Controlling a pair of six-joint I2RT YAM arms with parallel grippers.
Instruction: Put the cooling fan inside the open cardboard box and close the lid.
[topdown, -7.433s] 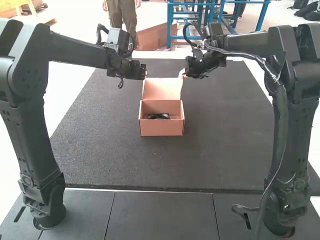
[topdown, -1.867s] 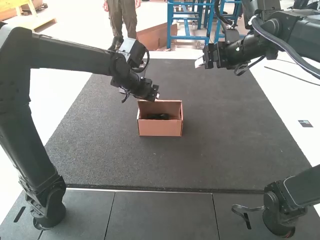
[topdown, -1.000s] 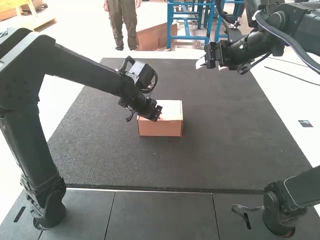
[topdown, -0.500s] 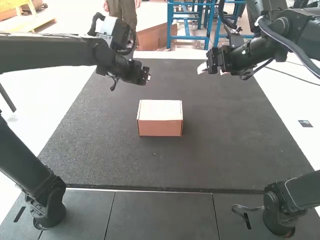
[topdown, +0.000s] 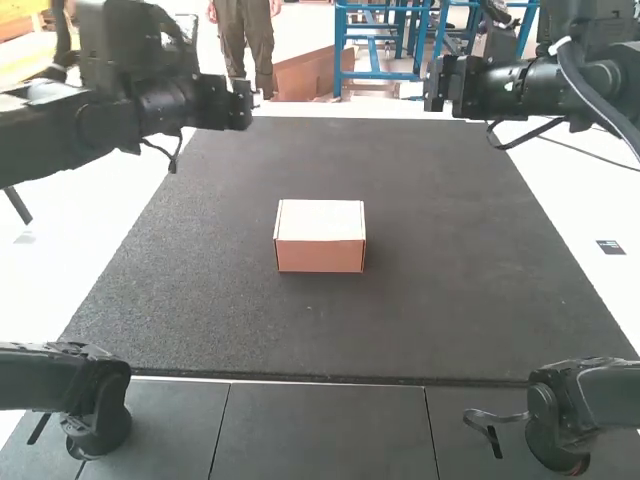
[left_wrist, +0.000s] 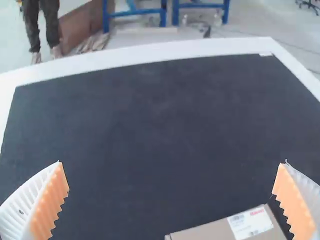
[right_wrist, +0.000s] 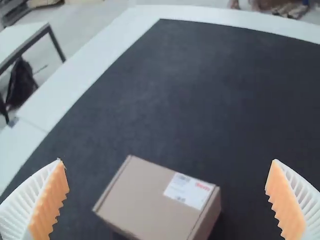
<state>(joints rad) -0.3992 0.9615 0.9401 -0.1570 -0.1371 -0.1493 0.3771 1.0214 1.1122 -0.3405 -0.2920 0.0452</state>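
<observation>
The cardboard box (topdown: 320, 235) is seen with its lid shut flat, set at the middle of the black mat (topdown: 450, 260) laid over the worktop (topdown: 90, 220). The left claw (left_wrist: 170, 167) is held raised left of centre and the right claw (right_wrist: 167, 162) right of centre. Both are well apart from the box, and their fingers are spread wide.

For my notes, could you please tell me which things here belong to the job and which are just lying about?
Job: cardboard box, lid shut; left gripper, open; right gripper, open.
Lying about: black mat; small dark tag on the white tabletop.
</observation>
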